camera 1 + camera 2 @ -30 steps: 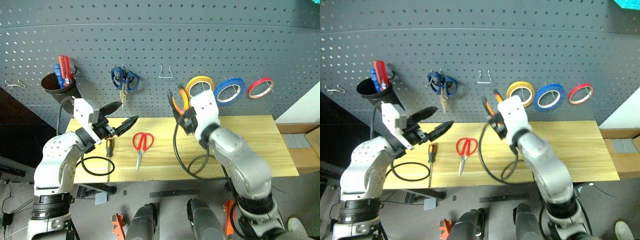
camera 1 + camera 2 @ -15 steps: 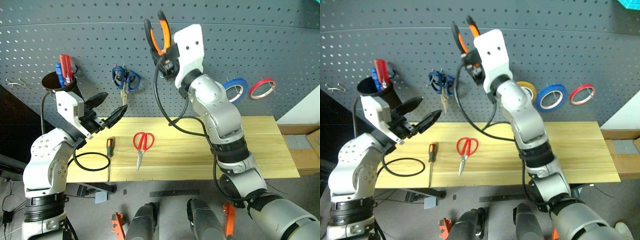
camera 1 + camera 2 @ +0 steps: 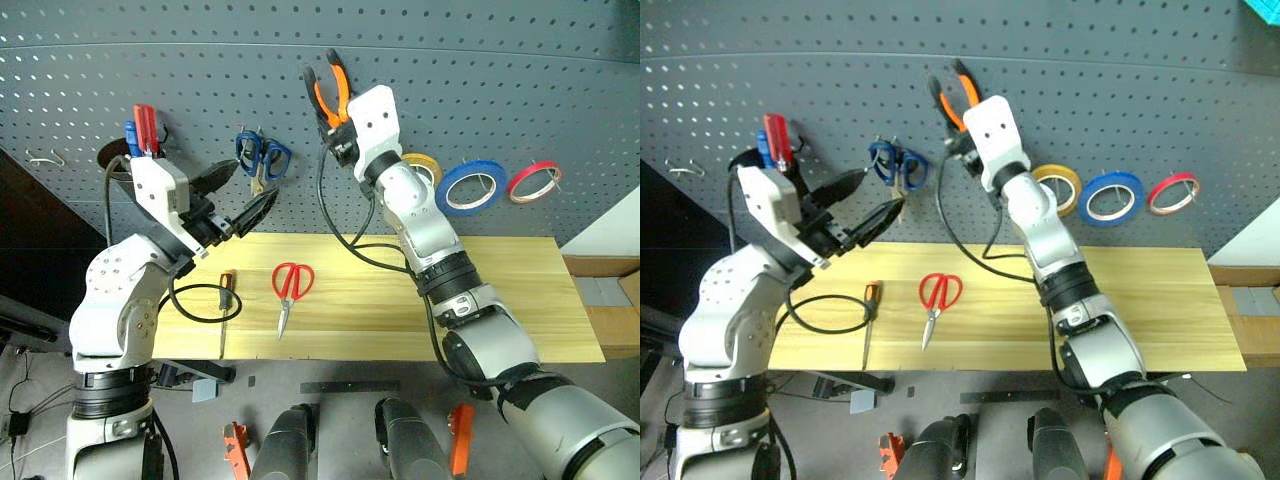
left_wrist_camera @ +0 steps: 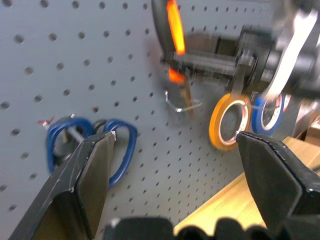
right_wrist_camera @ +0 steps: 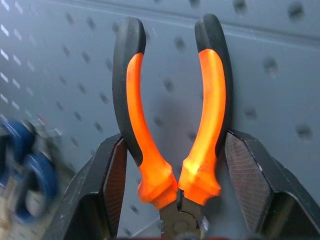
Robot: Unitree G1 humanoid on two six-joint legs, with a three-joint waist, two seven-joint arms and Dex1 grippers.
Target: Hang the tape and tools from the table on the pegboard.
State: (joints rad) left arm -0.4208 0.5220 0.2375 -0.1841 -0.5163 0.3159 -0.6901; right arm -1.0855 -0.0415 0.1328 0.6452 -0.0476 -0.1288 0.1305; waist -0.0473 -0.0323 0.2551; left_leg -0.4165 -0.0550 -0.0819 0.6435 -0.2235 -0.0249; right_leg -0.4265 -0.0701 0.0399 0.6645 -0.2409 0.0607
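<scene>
pegboard: the landmark for every item below.
pliers: orange and black handles up against the pegboard, above its bare wire hook; held low on the handles.
right gripper: fingers clamped on the pliers.
left gripper: fingers wide apart, holding nothing, just in front of the pegboard beside the blue-handle scissors.
blue tape: already hung on the pegboard.
red-handle scissors, screwdriver: lying on the counter below the pegboard.
risk, as i judge it: the pliers are held near the pivot, so they could twist in the grip, miss the hook when lowered, and drop onto the counter; the trailing cable might snag.
</scene>
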